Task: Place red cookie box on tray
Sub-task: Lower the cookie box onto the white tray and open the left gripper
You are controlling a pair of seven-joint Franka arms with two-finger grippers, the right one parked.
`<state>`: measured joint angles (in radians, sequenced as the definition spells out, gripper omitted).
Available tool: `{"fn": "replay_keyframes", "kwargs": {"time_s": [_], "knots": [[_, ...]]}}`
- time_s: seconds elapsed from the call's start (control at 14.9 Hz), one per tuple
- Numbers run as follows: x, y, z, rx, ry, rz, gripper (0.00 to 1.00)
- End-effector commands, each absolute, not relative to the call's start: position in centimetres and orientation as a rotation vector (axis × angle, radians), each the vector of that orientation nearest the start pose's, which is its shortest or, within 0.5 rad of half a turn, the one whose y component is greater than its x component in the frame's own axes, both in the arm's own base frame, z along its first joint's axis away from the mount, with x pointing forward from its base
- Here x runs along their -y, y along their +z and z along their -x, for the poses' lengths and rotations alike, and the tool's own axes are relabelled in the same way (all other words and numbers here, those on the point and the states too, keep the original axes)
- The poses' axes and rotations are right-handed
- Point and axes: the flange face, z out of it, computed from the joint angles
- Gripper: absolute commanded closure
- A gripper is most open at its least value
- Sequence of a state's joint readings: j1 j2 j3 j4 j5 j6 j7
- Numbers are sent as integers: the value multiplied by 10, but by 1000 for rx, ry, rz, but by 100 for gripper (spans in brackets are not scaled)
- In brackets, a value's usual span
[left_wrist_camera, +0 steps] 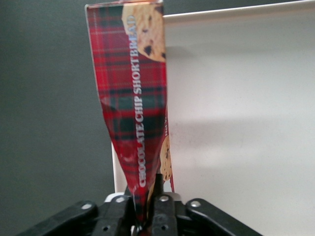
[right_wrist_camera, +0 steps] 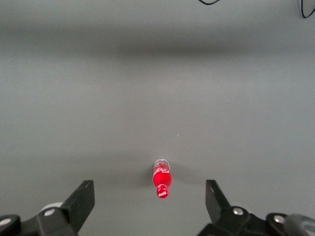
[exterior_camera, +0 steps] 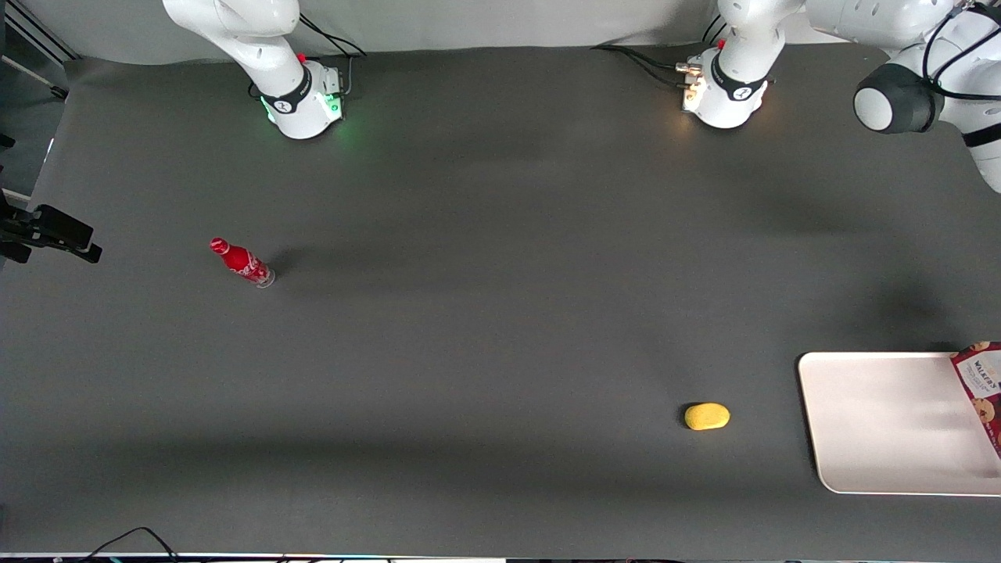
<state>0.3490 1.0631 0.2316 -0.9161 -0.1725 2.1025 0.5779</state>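
The gripper (left_wrist_camera: 146,212), clamped on the box (left_wrist_camera: 134,108), hung over the tray (left_wrist_camera: 236,123) edge; it should move inward before letting go.

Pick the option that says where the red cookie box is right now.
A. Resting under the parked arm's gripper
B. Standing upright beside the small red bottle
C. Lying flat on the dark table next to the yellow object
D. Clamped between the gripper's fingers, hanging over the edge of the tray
D: in the left wrist view the gripper is shut on the red cookie box, which hangs over the rim of the tray.
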Motion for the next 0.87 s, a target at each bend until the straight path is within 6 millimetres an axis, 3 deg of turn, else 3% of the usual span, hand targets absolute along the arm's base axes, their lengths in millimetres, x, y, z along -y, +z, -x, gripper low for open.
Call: {"fn": "replay_keyframes", "kwargs": {"time_s": [0.0, 0.2, 0.34, 0.54, 0.74, 0.81], "knots": [[-374, 242, -713, -83, -191, 3028, 0], [-372, 246, -715, -86, -200, 3030, 0], [-373, 260, -716, -81, -220, 3024, 0], [-369, 301, -709, -45, -252, 3053, 0], [-352, 344, -681, 30, -239, 3167, 0], [-340, 370, -670, 27, -235, 3177, 0]]}}
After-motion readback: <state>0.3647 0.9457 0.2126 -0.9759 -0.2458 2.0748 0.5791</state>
